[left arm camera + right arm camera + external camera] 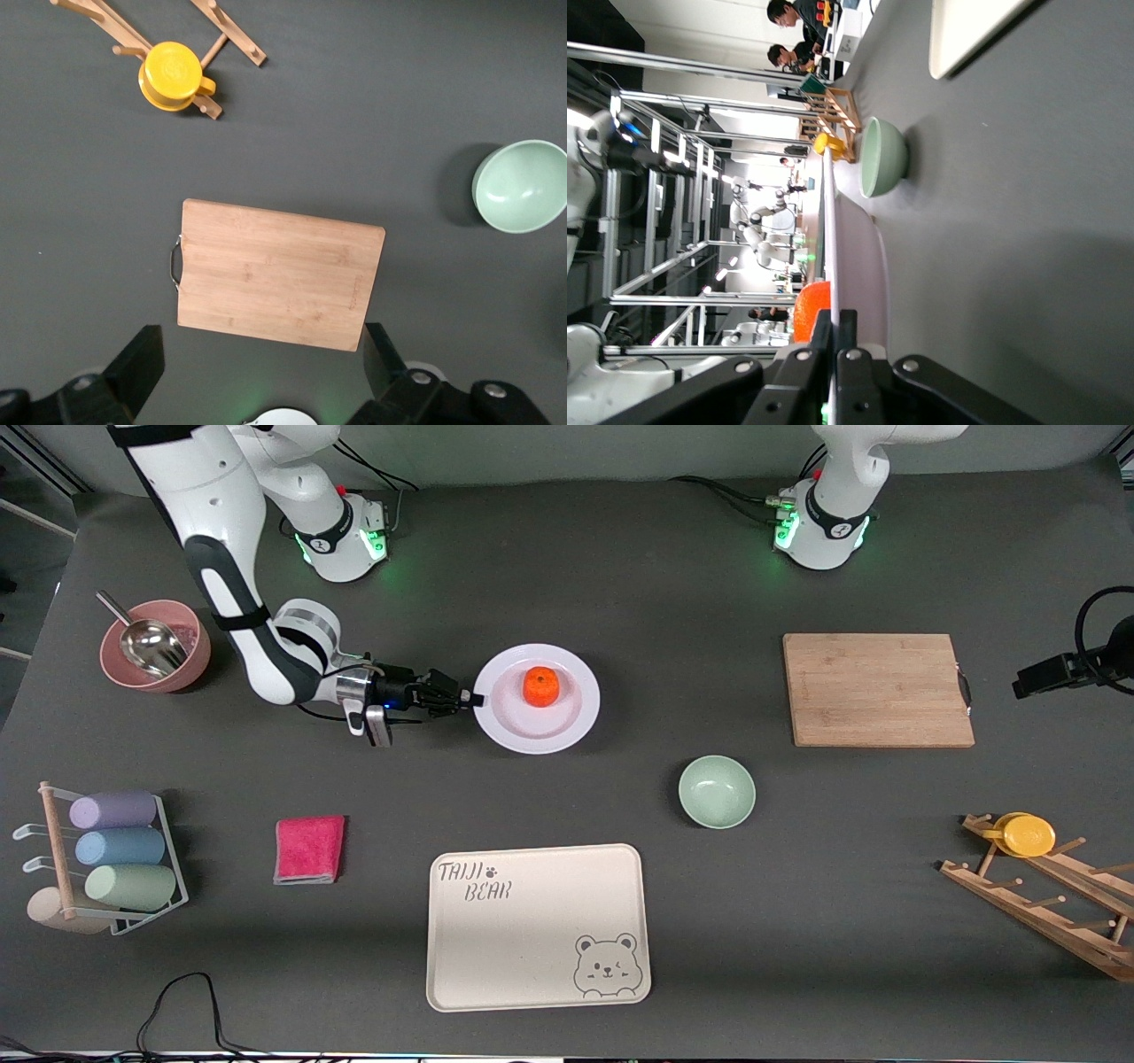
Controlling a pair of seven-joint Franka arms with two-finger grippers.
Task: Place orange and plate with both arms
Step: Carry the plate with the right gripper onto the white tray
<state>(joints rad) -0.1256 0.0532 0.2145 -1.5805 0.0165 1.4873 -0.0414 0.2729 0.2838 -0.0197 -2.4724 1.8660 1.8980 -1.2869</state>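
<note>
The orange sits on the pale plate over the middle of the table. My right gripper is well above the table at the plate's rim on the side toward the right arm's end of the table, shut on that rim. The right wrist view shows the fingers pinching the plate's edge, with the orange just past them. The plate is lifted off the table. My left gripper is open and empty, high over the table beside the cutting board; the front view shows it at the right edge.
The cutting board lies toward the left arm's end. A mint-green bowl and a cream bear tray are nearer the camera than the plate. There are also a pink cloth, a pink bowl with a scoop, a cup rack and a wooden rack with a yellow mug.
</note>
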